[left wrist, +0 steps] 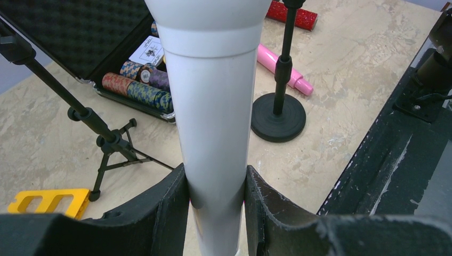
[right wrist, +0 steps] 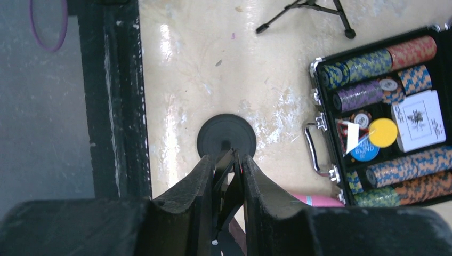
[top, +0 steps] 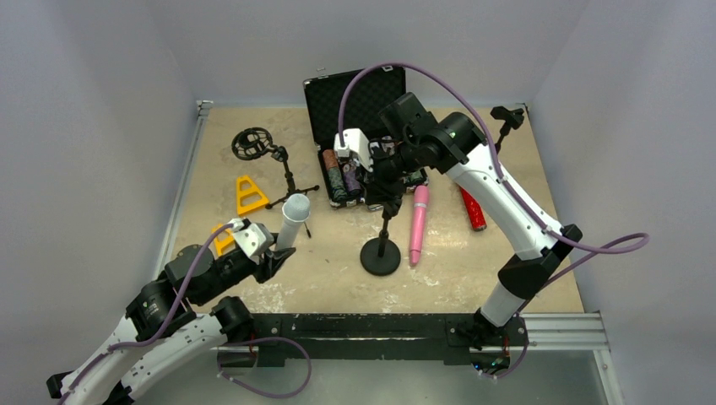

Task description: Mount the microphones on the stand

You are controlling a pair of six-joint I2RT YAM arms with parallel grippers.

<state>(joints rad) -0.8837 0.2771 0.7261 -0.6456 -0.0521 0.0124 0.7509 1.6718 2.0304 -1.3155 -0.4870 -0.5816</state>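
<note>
Left claw (left wrist: 216, 178) grasping white microphone (left wrist: 213, 106) (held upright) | right claw (right wrist: 229, 160) clenched on stand (right wrist: 213, 133) top

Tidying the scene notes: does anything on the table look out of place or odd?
The open poker-chip case at the back has nothing to do with the task. The pink mic and red mic lie flat on the table, not mounted.
</note>
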